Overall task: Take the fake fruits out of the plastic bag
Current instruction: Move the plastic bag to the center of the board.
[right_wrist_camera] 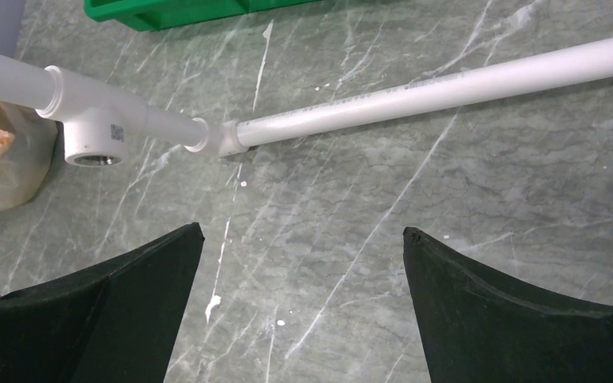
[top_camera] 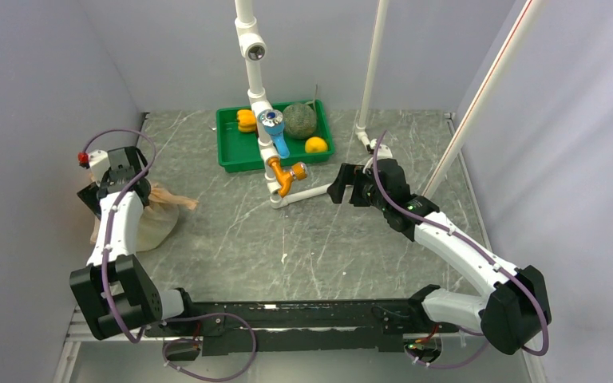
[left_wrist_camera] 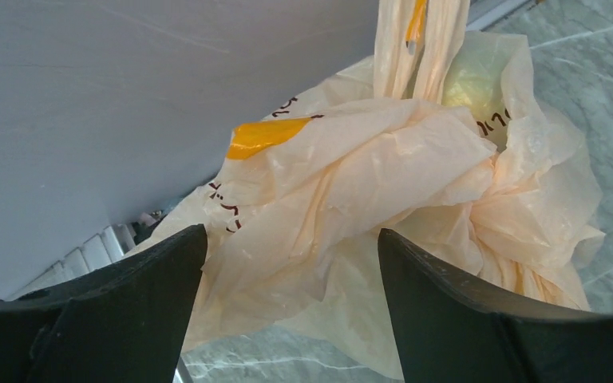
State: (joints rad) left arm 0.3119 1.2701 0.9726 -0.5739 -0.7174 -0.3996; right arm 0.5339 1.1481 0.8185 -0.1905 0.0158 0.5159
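The peach-beige plastic bag (top_camera: 158,219) lies crumpled at the table's left edge by the wall. In the left wrist view the bag (left_wrist_camera: 367,183) fills the middle, with a yellow-orange print (left_wrist_camera: 265,136). A pale yellow-green round fruit (left_wrist_camera: 469,76) shows through the plastic near the top; other fruits are hidden. My left gripper (top_camera: 116,179) is open, its tips (left_wrist_camera: 291,239) on either side of a fold of the bag, not closed on it. My right gripper (top_camera: 338,185) is open and empty over bare table (right_wrist_camera: 303,235), right of centre.
A green tray (top_camera: 231,155) at the back holds a netted melon (top_camera: 300,120), a yellow-orange pepper (top_camera: 246,120) and a small yellow-orange round fruit (top_camera: 315,144). A white pipe frame (top_camera: 307,194) with an orange fitting (top_camera: 286,175) lies beside the right gripper. The pipe (right_wrist_camera: 431,92) runs just ahead of it.
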